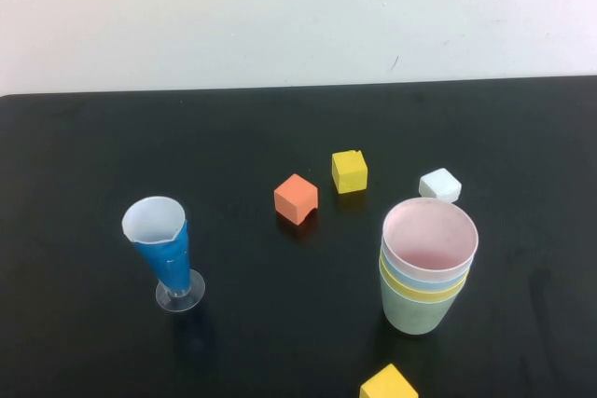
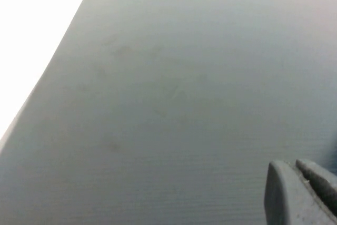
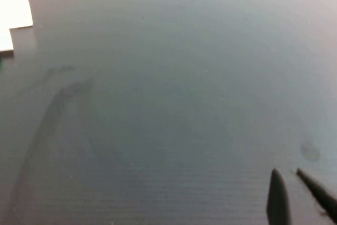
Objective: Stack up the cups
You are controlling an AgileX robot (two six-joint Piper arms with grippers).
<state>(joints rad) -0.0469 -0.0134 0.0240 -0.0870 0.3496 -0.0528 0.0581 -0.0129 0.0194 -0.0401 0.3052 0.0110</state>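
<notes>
The cups stand nested in one upright stack at the front right of the black table (image 1: 280, 342). The pink cup (image 1: 429, 235) is innermost, with a band of the light blue cup (image 1: 422, 278) and of the yellow cup (image 1: 420, 293) below its rim. The pale green cup (image 1: 415, 312) is outermost at the bottom. Neither arm shows in the high view. My left gripper (image 2: 293, 165) is shut over bare table, holding nothing. My right gripper (image 3: 287, 171) is open and empty above bare table.
A blue-wrapped glass (image 1: 166, 253) on a clear foot stands at the front left. An orange block (image 1: 296, 199), a yellow block (image 1: 350, 171) and a white block (image 1: 440, 185) lie behind the stack. Another yellow block (image 1: 388, 384) sits at the front edge.
</notes>
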